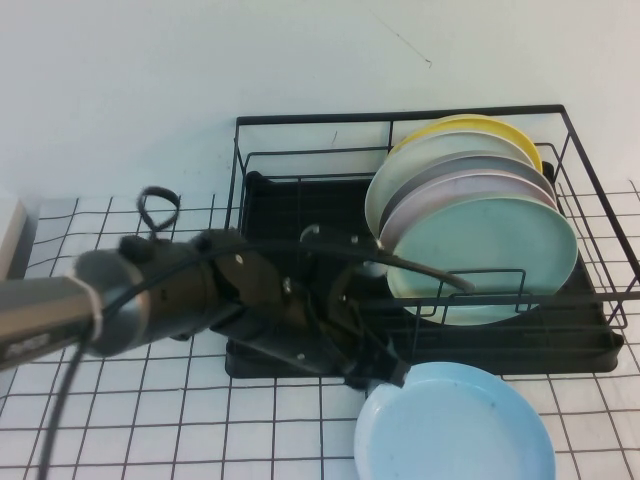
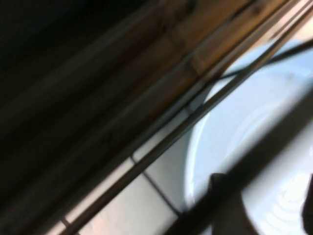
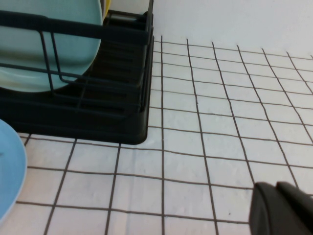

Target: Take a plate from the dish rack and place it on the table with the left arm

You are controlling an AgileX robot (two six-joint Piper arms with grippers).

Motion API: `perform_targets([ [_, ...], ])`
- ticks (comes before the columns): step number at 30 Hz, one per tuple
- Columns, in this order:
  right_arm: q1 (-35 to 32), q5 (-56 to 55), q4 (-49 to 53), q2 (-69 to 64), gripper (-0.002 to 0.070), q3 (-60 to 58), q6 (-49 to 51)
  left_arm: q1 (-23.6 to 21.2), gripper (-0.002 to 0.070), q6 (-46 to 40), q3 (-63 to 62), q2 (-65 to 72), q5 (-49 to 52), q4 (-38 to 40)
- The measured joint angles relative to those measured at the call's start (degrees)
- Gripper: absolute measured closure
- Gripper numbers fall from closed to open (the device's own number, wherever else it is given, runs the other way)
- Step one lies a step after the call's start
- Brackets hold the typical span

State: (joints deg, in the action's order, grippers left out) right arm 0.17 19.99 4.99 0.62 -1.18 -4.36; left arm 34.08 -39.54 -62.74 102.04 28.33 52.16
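Gripping plate [image 1: 455, 425] rim at near-left edge w/ L gripper [image 1: 385, 375], jaws pinched on it | plate flat on table [image 1: 150, 430] just in front of rack [image 1: 420, 240] | likely rigid, light, slick, chip-prone; rim = only hold | R gripper [image 3: 283, 208] low over table, fingers: can't tell

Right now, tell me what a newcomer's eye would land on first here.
First, the plate lying flat on the table just in front of the dish rack. Next, the left arm reaching across the rack's front, its left gripper at the plate's rim. The right gripper sits low over bare grid, right of the rack.
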Motion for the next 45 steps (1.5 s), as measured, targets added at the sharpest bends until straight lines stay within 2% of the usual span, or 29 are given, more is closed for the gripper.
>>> perform_targets([
  [4,0.0,0.0,0.0,0.0,0.0678,0.0,0.0,0.0,0.0581,-0.6,0.0,-5.9,-0.9,-3.4],
  [7,0.0,0.0,0.0,0.0,0.0678,0.0,0.0,0.1,0.0650,1.0,0.0,-10.5,-2.2,-9.2],
  [12,0.0,0.0,0.0,0.0,0.0678,0.0,0.0,0.1,0.0671,11.2,0.0,-18.4,-4.1,-24.5],
  [13,0.0,0.0,0.0,0.0,0.0678,0.0,0.0,0.1,0.0672,15.5,0.0,-20.9,-4.2,-30.2],
  [18,0.0,0.0,0.0,0.0,0.0678,0.0,0.0,0.1,0.0675,30.6,0.0,-29.3,-4.0,-47.2],
  [22,0.0,0.0,0.0,0.0,0.0678,0.0,0.0,0.1,0.0676,36.7,0.0,-35.5,-2.5,-55.4],
  [31,0.0,0.0,0.0,0.0,0.0678,0.0,0.0,0.1,0.0677,38.8,0.1,-43.5,4.0,-58.4],
  [40,0.0,0.0,0.0,0.0,0.0678,0.0,0.0,0.1,0.0677,38.8,0.2,-42.8,4.5,-58.3],
  [45,0.0,0.0,0.0,0.0,0.0678,0.0,0.0,0.1,0.0677,35.3,0.6,-42.2,4.7,-60.6],
])
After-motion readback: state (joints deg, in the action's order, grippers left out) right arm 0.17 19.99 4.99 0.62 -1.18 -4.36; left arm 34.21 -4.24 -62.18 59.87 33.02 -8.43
